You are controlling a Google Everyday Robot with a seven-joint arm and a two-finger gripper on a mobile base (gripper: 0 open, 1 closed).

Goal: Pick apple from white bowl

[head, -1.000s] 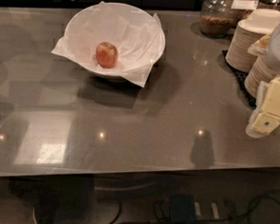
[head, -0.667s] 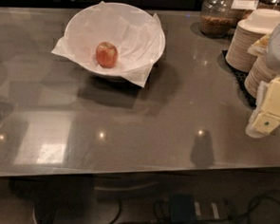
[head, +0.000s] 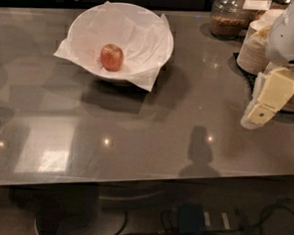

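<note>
**Claw hangs at the counter's right edge, well apart from the apple**

The claw (head: 254, 116) is a blocky piece of pale yellow and cream plastic with flat faces and a small dark dot near its tip. It points down and slightly leftward, low over the counter (head: 145, 139); it is fully open, and it grips nothing. Above it, the arm's rounded white housing (head: 292, 33) is smooth and glossy, with a slotted vent on its side, and leans in from the upper right corner.

The counter is a grey, polished slab that reflects ceiling lights and the claw's dark shadow. Far across it from the claw, to the left in the view and further back, sits the white bowl (head: 114, 79), wide and round, lined with crumpled white paper (head: 142, 39) whose corners stick out over the rim. The apple (head: 112, 57), small, round, red with yellowish patches, rests on that paper inside the bowl.

Just behind the claw stand stacks of beige paper bowls (head: 251, 51), ridged at their edges. Beyond them is a glass jar (head: 228, 17) with brown contents.
</note>
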